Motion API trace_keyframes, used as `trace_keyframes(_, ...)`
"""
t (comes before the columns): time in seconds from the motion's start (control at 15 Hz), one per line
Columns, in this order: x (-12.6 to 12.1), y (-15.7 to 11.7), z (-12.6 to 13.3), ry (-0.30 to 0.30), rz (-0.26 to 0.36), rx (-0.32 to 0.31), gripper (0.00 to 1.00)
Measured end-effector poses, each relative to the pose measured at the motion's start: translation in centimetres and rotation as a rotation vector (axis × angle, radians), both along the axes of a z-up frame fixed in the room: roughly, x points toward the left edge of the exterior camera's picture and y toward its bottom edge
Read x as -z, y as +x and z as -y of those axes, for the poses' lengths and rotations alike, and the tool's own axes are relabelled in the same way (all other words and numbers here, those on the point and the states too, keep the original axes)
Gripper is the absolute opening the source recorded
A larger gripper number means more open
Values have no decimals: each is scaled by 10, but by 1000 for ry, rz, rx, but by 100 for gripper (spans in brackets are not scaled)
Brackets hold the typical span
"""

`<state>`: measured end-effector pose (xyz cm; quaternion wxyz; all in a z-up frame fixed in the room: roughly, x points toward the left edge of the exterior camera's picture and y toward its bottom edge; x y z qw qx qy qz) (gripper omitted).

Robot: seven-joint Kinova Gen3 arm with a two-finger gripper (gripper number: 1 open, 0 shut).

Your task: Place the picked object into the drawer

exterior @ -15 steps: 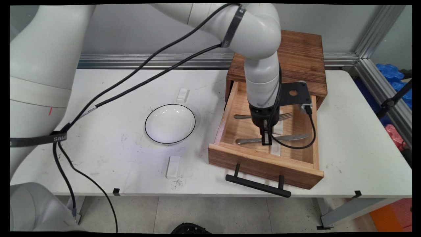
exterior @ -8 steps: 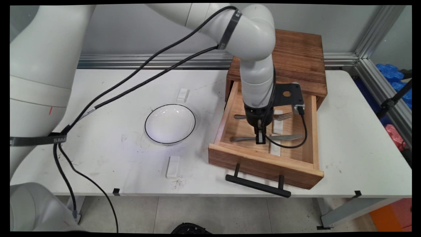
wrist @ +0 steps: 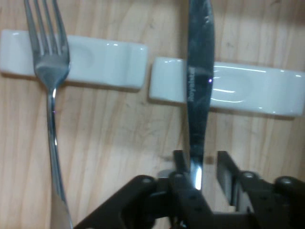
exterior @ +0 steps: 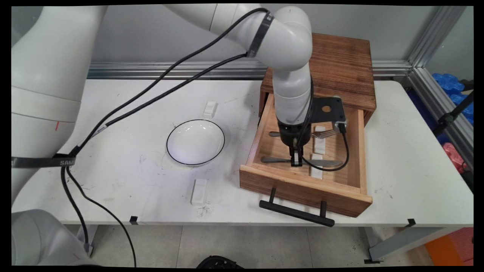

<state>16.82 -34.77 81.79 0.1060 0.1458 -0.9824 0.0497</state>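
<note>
jaws [wrist: 200, 167]: opening around knife [wrist: 199, 71] | knife axis: across drawer [exterior: 355, 132], blade right, over white rest [wrist: 248, 88] | fork [wrist: 47, 71] parallel

main view sat fixed above the white table's [exterior: 151, 181] near side, facing down across it toward the wall, fairly far. hand view looked close along the black two-finger gripper [wrist: 199, 167] into the open light-wood drawer [exterior: 302, 185]. both views shared the drawer's interior.

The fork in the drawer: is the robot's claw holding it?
No: the fork lies free on the drawer floor, while the gripper sits around the knife.
</note>
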Motion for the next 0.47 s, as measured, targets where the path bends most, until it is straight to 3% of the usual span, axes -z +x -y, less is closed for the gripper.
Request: trace_keyframes(0.47,-6,-1,1,-14,-22,10,100)
